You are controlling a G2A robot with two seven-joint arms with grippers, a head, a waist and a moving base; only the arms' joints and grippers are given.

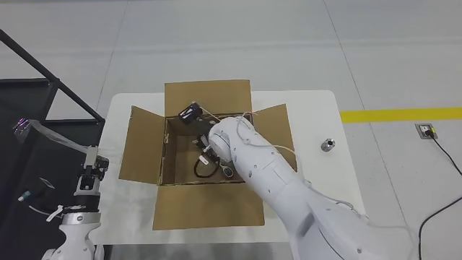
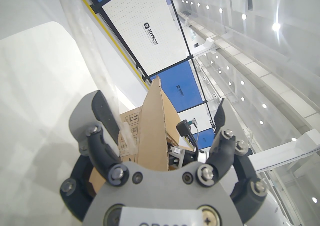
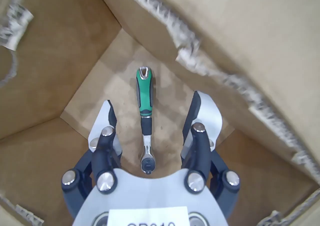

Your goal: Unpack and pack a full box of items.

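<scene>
Your right gripper (image 3: 152, 100) is down inside the open cardboard box (image 1: 144, 152), and its fingers (image 3: 200, 109) are spread wide with nothing between the pads. The ratchet (image 3: 143, 94) lies flat on the box floor in line with the gap between them. You can see bare cardboard on both sides of it, so neither finger touches it. Its metal drive head is nearest the gripper's palm, and its green and black handle points away towards a corner of the box. The box stands in the middle of the white table (image 1: 317, 108) with all four flaps (image 1: 208, 95) folded outward. Your left gripper (image 2: 160, 101) is off the table's left side, outside the box and facing one of its outer walls. Its fingers are also wide open and hold nothing. A small metal piece (image 1: 328, 145) stands on the table to the right of the box, well apart from both grippers.
</scene>
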